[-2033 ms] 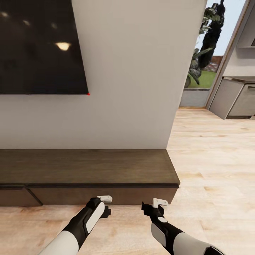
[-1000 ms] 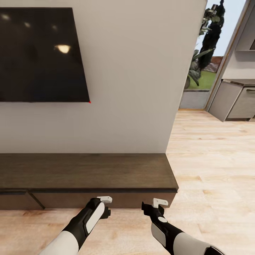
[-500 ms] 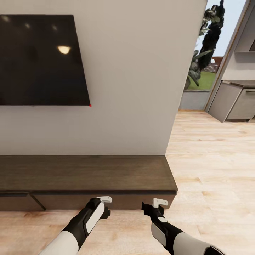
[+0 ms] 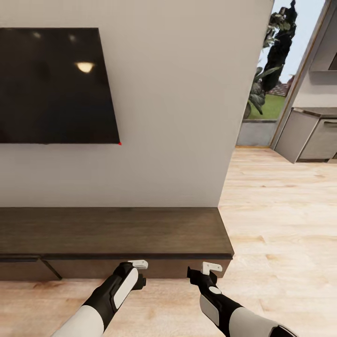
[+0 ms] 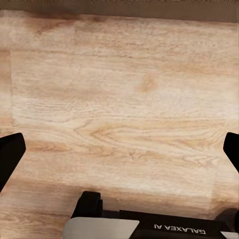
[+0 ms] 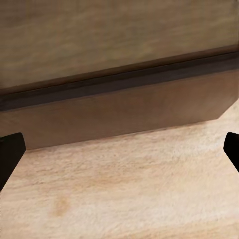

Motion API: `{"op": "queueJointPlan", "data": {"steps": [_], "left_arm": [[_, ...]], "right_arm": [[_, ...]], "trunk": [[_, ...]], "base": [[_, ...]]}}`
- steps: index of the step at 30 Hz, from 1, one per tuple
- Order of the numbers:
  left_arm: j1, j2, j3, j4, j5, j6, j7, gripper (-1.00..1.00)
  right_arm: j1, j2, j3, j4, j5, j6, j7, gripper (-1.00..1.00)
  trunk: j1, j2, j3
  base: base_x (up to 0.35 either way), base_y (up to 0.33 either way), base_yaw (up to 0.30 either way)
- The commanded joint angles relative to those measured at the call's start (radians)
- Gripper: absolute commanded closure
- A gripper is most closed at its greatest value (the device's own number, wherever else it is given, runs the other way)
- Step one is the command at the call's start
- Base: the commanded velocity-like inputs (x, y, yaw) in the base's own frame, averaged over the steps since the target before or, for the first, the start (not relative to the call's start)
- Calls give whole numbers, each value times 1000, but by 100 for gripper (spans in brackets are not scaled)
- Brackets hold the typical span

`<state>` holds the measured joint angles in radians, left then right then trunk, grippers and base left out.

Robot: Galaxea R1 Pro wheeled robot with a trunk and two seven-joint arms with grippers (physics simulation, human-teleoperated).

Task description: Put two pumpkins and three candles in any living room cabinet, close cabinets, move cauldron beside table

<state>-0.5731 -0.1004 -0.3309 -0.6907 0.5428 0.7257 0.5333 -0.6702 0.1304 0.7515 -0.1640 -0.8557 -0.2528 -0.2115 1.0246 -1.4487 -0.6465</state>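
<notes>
Robot stands close in front of the cabinet (image 4: pixel 117 231), the long low dark-brown unit against the white wall (image 4: pixel 173 117). Its right end falls just right of the robot's centre; beyond it, pale wood floor (image 4: pixel 281 224) runs to a glass door and grey kitchen units far right. A dark TV screen (image 4: pixel 51 84) hangs on the wall at upper left.

Change over the last two seconds: the whole head view has slid. The TV's lower corner sits lower in frame, more of the screen shows, and the cabinet top has dropped and looks a little smaller. Arms hold the same spot in frame throughout. I read this as the camera backing off or tilting up, not the furniture moving.

Left gripper (image 4: pixel 139 271) and right gripper (image 4: pixel 204 271) hang low over the floor just short of the cabinet front. Both wrist views show dark fingertips (image 5: pixel 11 149) far apart at the frame edges with nothing between: both are released and empty. The right wrist view looks at the cabinet's front face (image 6: pixel 124 109) and floor; the left at bare floorboards.

At far left a drawer front (image 4: pixel 21 269) appears angled out, possibly ajar; uncertain.

Judgement: a repositioning phase. With empty hands, either fetching or drawer-closing comes next.
</notes>
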Motion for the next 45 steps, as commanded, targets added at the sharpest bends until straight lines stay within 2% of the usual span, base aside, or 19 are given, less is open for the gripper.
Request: {"op": "queueJointPlan", "data": {"steps": [1, 40, 45], "left_arm": [[-1, 1, -4, -1, 10, 1, 10, -100], [-1, 1, -5, 12, 9, 1, 10, -100], [-5, 4, -4, 36, 7, -3, 10, -100]], "right_arm": [[-1, 0, 9, 0, -8, -3, -5, -100], [-1, -1, 8, 0, -8, 0, -5, -100], [0, -1, 8, 0, -8, -1, -5, -100]], "trunk": [[-4, 7, 2], [-153, 280, 125], [-173, 315, 140]], "base": [[0, 0, 0], [0, 0, 0], [0, 0, 0]]}}
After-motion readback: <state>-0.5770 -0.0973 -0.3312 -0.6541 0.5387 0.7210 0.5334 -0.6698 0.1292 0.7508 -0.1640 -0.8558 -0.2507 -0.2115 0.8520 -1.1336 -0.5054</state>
